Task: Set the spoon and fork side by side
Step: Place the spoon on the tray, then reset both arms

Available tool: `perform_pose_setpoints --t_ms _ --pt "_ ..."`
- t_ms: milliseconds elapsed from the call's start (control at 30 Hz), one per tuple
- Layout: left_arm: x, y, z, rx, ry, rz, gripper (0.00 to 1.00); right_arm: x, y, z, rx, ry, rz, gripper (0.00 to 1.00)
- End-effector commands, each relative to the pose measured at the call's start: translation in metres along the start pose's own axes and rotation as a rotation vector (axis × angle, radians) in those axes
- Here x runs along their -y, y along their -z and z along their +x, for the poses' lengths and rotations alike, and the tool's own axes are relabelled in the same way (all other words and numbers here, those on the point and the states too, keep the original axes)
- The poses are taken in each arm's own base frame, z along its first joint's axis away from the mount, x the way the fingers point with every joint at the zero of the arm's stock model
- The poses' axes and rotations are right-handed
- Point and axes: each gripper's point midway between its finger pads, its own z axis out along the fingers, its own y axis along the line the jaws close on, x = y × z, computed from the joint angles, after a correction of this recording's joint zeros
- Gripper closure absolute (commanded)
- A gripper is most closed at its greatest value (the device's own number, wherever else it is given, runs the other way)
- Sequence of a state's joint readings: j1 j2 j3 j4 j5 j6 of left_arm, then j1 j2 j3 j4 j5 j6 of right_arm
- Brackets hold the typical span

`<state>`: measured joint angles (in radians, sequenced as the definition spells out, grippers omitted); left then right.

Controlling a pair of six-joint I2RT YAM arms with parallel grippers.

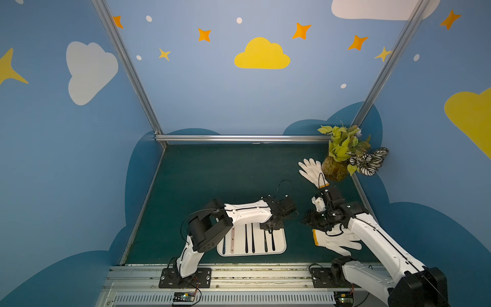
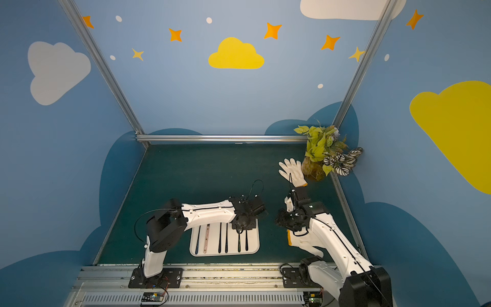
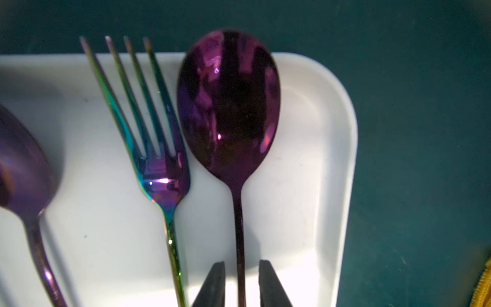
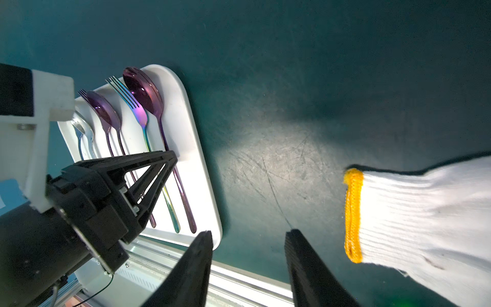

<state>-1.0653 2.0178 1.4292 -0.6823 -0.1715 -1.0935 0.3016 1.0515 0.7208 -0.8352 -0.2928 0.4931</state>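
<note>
A purple spoon (image 3: 228, 106) and a rainbow fork (image 3: 159, 164) lie parallel and close together at the right end of the white tray (image 3: 318, 133), heads resting on its far rim. My left gripper (image 3: 242, 265) straddles the spoon's thin handle, open, with a small gap showing on each side. The right wrist view shows the same spoon (image 4: 143, 87), fork (image 4: 138, 111) and the left gripper (image 4: 170, 159) above their handles. My right gripper (image 4: 248, 235) hangs open over the green mat beside the tray (image 4: 196, 159), holding nothing.
More cutlery lies further left on the tray: another purple spoon (image 4: 102, 109) and a silver spoon (image 4: 82, 127). A white glove (image 1: 337, 242) lies under the right arm, a second glove (image 1: 310, 170) and a potted plant (image 1: 345, 154) sit at the back right.
</note>
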Motion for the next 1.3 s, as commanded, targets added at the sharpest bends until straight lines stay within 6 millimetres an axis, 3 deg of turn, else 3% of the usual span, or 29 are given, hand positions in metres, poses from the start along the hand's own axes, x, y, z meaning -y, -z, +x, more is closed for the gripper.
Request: perform_pose_setpoints --t_ms 0,100,233,300,333,367,500,633,733,800,867,933,1000,1033,1133,1267 --pt "0.006 0.008 -0.002 0.008 -0.028 0.022 0.63 0.003 0.001 0.004 -0.006 -0.005 0.009 0.5" --pt "0.021 0.034 -0.011 0.049 -0.059 0.082 0.52 0.002 0.004 0.002 0.003 -0.002 0.01 0.5" --pt "0.033 0.084 -0.032 0.153 -0.14 0.151 0.3 0.001 0.013 -0.004 0.035 0.034 0.025 0.43" --pt "0.029 0.109 -0.048 0.226 -0.18 0.158 0.09 0.0 0.022 -0.009 0.063 0.065 0.034 0.35" --pt "0.024 0.122 -0.058 0.264 -0.193 0.155 0.01 -0.002 0.026 -0.013 0.081 0.084 0.035 0.29" --pt "0.018 0.132 -0.067 0.296 -0.218 0.15 0.0 -0.004 0.032 -0.017 0.106 0.099 0.041 0.24" --pt "-0.031 0.174 -0.109 0.418 -0.256 0.118 0.0 -0.003 0.059 -0.042 0.248 0.147 0.103 0.07" --pt "-0.104 0.205 -0.148 0.555 -0.307 0.04 0.0 -0.002 0.097 -0.075 0.475 0.196 0.174 0.04" --pt "-0.172 0.23 -0.174 0.715 -0.32 -0.062 0.0 -0.001 0.117 -0.102 0.686 0.24 0.197 0.02" --pt "-0.216 0.23 -0.185 0.819 -0.286 -0.099 0.0 -0.002 0.128 -0.121 0.862 0.289 0.204 0.02" --pt "-0.247 0.225 -0.186 0.91 -0.252 -0.093 0.0 -0.003 0.133 -0.14 1.026 0.35 0.202 0.02" --pt "-0.279 0.206 -0.183 0.981 -0.192 -0.085 0.0 0.008 0.129 -0.154 1.119 0.335 0.216 0.02" --pt "-0.295 0.189 -0.181 1.029 -0.161 -0.069 0.0 0.025 0.11 -0.168 1.118 0.301 0.236 0.02" --pt "-0.302 0.171 -0.175 1.008 -0.158 -0.073 0.0 0.032 0.101 -0.174 1.109 0.298 0.245 0.02" --pt "-0.304 0.139 -0.169 0.971 -0.187 -0.056 0.0 0.051 0.073 -0.186 1.064 0.308 0.301 0.02" --pt "-0.305 0.123 -0.171 1.015 -0.213 -0.063 0.0 0.064 0.05 -0.201 1.074 0.33 0.337 0.02"
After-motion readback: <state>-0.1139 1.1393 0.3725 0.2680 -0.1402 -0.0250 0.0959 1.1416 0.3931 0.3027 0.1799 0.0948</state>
